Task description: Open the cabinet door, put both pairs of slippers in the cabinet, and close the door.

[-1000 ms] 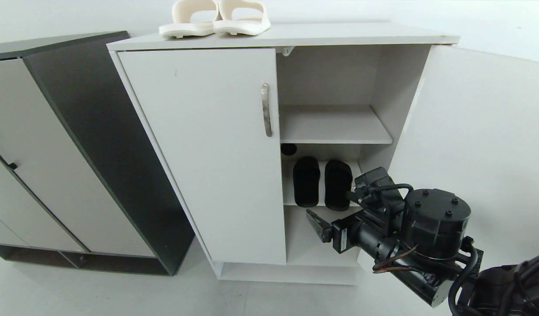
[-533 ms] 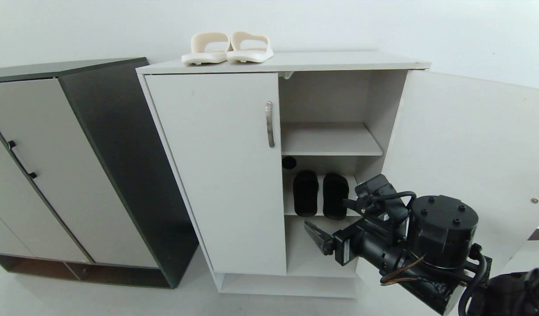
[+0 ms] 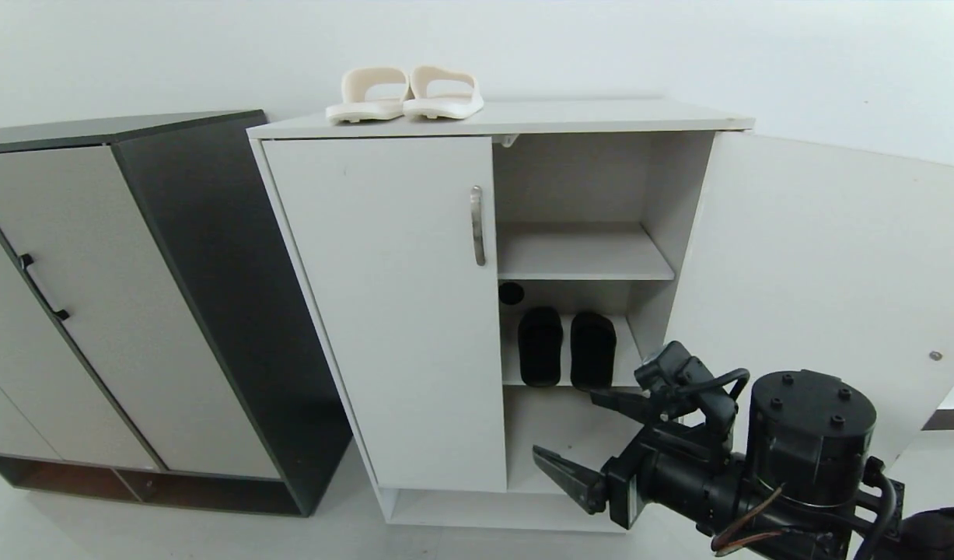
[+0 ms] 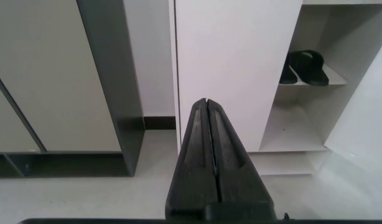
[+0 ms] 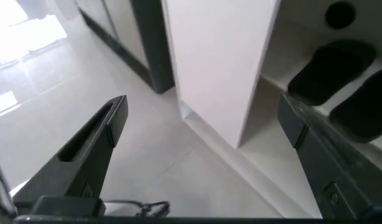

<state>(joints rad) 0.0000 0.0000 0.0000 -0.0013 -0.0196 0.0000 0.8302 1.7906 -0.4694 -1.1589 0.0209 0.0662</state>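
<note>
A white cabinet stands with its left door shut and its right door swung wide open. A black pair of slippers lies side by side on the middle shelf; the right wrist view has them too, as does the left wrist view. A beige pair of slippers rests on the cabinet top. My right gripper hangs open and empty in front of the bottom compartment, below and apart from the black pair. My left gripper is shut on nothing, facing the shut door.
A dark grey cabinet with pale doors stands close to the white one's left side. The top shelf and bottom compartment hold nothing. A small black round object sits at the back above the black slippers. Bare floor lies ahead.
The whole head picture has shifted, with the cabinet now smaller and lower in it. My right gripper has moved a little way at about the same height, still open.
</note>
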